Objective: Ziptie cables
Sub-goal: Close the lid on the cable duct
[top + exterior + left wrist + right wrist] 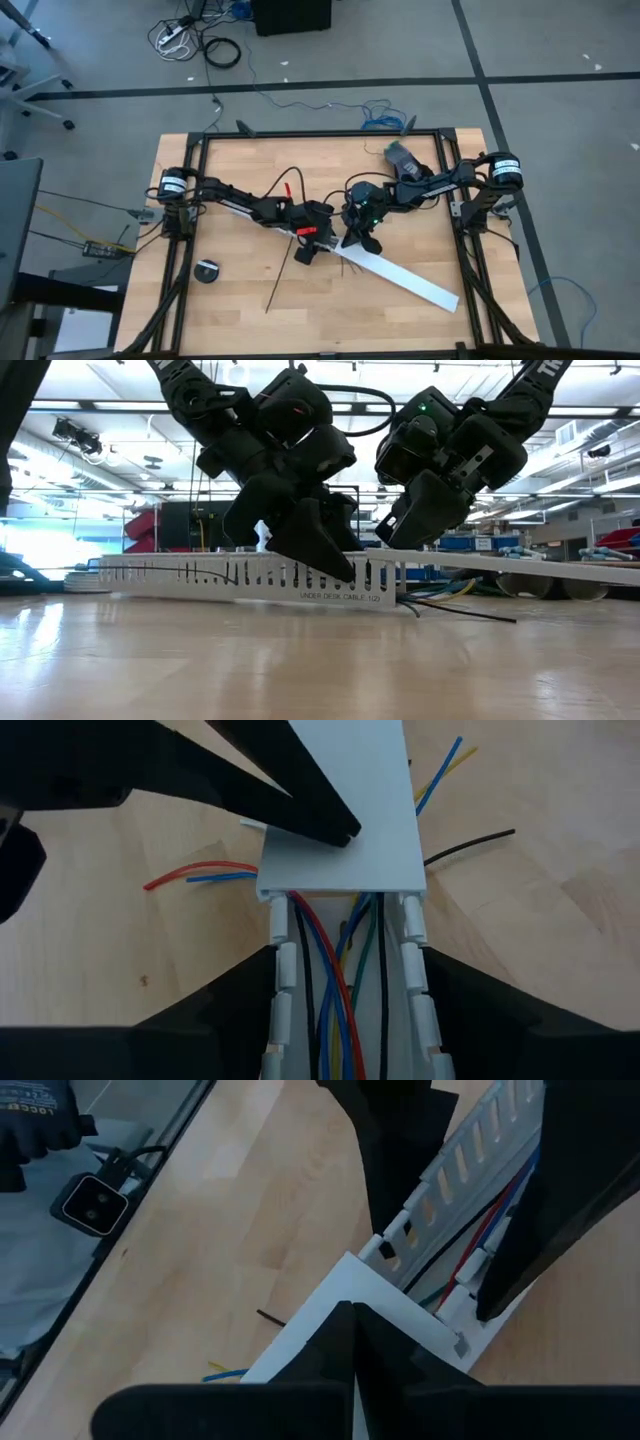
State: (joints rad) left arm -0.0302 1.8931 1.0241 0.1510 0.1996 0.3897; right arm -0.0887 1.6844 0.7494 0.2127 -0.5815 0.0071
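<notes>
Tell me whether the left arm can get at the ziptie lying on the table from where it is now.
Probably not yet. The left gripper straddles the white channel, fingers spread around its walls. The ziptie sticks out from the channel by the gripper, its near end hidden, so the arm must leave the channel first.

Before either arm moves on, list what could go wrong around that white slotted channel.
1. The left tool straddles the long white slotted plastic channel, fingers outside both walls; closing could bend the thin wall tabs.
2. The right tool, shut, presses its tips on the flat white cover strip; a slip could drop the cover onto the thin coloured wires and pinch them.
3. The thin black plastic strip sticks out from the channel over the wooden table, close to the left tool.
</notes>
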